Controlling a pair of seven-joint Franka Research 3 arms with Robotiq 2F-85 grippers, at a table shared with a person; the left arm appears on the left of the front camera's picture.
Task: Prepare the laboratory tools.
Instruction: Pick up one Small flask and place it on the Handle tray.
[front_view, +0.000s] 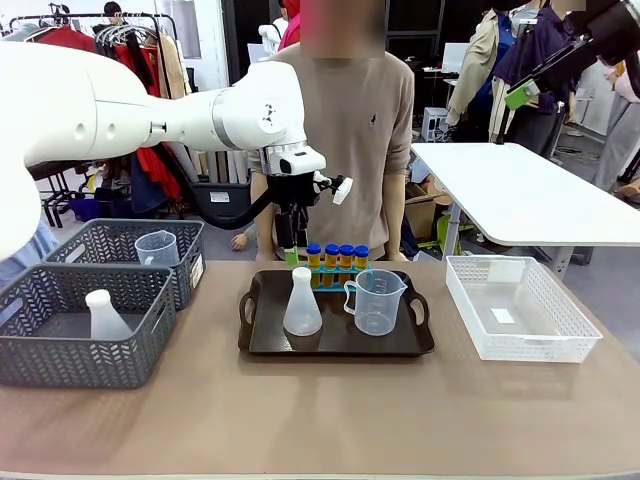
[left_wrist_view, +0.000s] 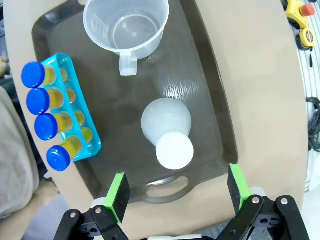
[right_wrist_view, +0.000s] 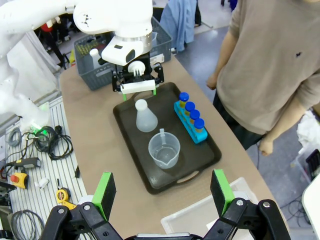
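On the dark brown tray (front_view: 258, 345) stand a frosted white conical flask (front_view: 302, 303), a clear handled beaker (front_view: 377, 300) and several blue-capped tubes of yellow liquid (front_view: 337, 257) in a blue rack. My left gripper (front_view: 291, 250) hangs open above the tray's far left end. In the left wrist view its fingertips (left_wrist_view: 177, 189) straddle the tray handle, with the flask (left_wrist_view: 170, 132) just ahead, then the beaker (left_wrist_view: 127, 25) and the tubes (left_wrist_view: 47, 115). My right gripper (right_wrist_view: 162, 192) is open and empty, high over the table, looking down on the tray (right_wrist_view: 200, 155).
Two grey mesh baskets (front_view: 40, 365) stand at the left, one holding another flask (front_view: 103, 315), the other a beaker (front_view: 157, 248). A white mesh basket (front_view: 520, 305) sits at the right. A person (front_view: 345, 130) stands behind the tray.
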